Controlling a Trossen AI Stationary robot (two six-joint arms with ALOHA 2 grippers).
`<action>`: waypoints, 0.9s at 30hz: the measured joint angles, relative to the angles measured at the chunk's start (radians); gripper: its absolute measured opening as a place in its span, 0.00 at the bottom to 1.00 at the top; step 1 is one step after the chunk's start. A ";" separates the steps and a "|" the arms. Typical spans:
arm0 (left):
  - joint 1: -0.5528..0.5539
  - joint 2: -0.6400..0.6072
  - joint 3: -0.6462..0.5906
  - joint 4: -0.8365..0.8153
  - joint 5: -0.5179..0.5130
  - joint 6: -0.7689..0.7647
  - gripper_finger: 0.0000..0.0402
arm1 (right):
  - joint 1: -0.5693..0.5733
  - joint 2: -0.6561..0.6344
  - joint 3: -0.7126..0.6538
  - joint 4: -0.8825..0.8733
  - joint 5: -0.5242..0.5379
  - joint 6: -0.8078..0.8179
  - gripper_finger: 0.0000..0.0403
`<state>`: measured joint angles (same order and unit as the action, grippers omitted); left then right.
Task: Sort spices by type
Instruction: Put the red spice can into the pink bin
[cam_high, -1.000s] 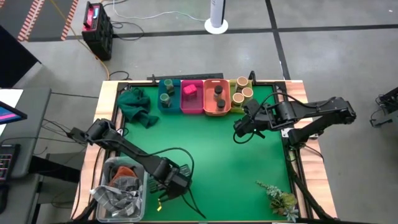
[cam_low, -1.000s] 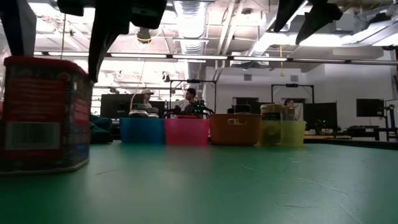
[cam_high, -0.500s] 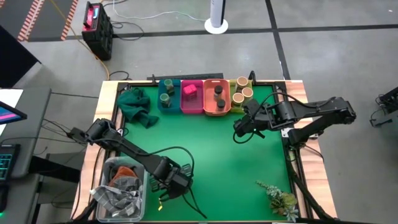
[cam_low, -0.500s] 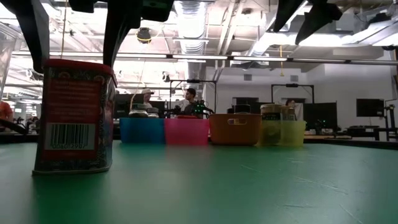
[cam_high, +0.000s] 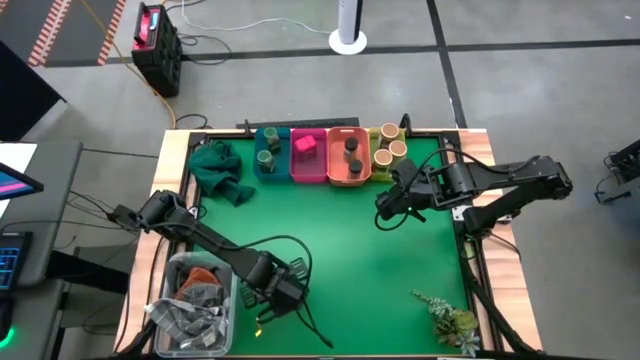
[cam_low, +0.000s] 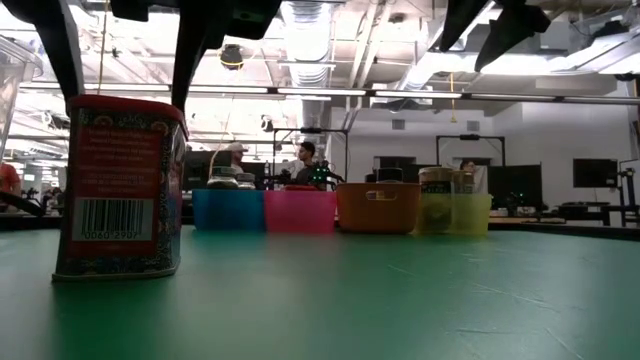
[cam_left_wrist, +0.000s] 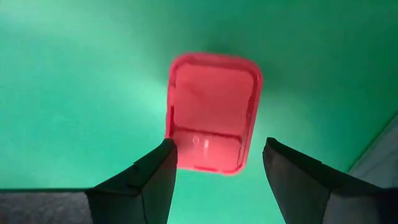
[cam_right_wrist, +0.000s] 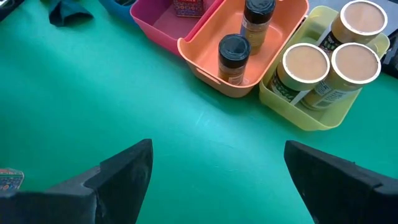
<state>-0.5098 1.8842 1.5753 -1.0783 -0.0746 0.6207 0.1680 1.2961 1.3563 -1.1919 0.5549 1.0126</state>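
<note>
Overhead, bright ceiling lights (cam_low: 305, 25) glare above the green mat (cam_low: 400, 300).

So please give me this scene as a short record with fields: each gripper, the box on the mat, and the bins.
left gripper: open, its fingers above the pink box, not closed on it
pink box: upright on the green mat, outside the bins
right gripper: open, above bare mat near the orange bin
orange bin: two dark-lid jars
yellow bin: three tan-lid jars
</note>
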 joint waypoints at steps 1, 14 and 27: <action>0.000 0.000 0.000 -0.011 0.000 -0.007 0.56 | 0.000 0.000 0.000 0.000 0.000 0.000 0.96; 0.000 -0.002 0.043 -0.041 -0.039 -0.026 0.56 | -0.006 0.000 0.000 -0.002 0.000 0.000 0.96; 0.002 -0.003 0.078 -0.023 0.044 -0.007 0.68 | -0.006 0.000 0.000 0.000 0.000 0.000 0.96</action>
<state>-0.5079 1.8816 1.6532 -1.1010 -0.0307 0.6138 0.1619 1.2961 1.3563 -1.1924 0.5549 1.0126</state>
